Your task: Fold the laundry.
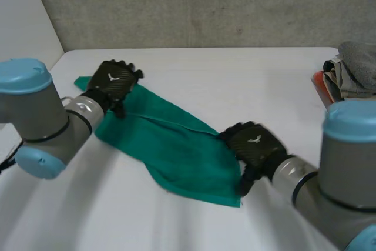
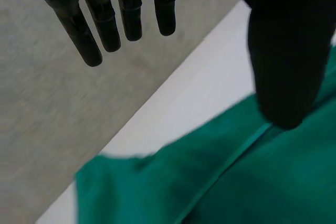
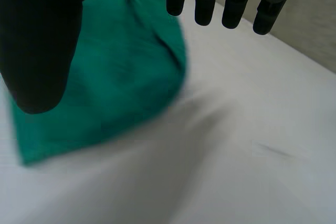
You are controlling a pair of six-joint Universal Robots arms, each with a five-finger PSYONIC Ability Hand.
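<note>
Two grey arms with light-blue caps frame the near edge of the head view, the left arm [image 1: 35,116] on one side and the right arm [image 1: 346,163] on the other. Between them a white table [image 1: 235,80] carries a green cloth [image 1: 176,151] lying in a long slanted band, with a raised crease running along its length.

At the band's far end, the left hand [image 1: 114,83] is moving over the corner. Its wrist view shows its fingers [image 2: 107,24] straight and spread above bare table and cloth, and its thumb [image 2: 286,66] held apart over the green; nothing is gripped.

At the near end, the right hand [image 1: 254,144] is moving fast just above the cloth's edge, close to the near corner. Its fingers [image 3: 202,3] are also straight and released, reaching past the cloth's edge over the table, while its thumb [image 3: 39,51] hangs over the fabric.

One hand at each end probably means both are placed to take opposite corners for a fold.

Further right, a pile of grey and beige laundry [image 1: 351,74] waits at the table's edge, well apart.
</note>
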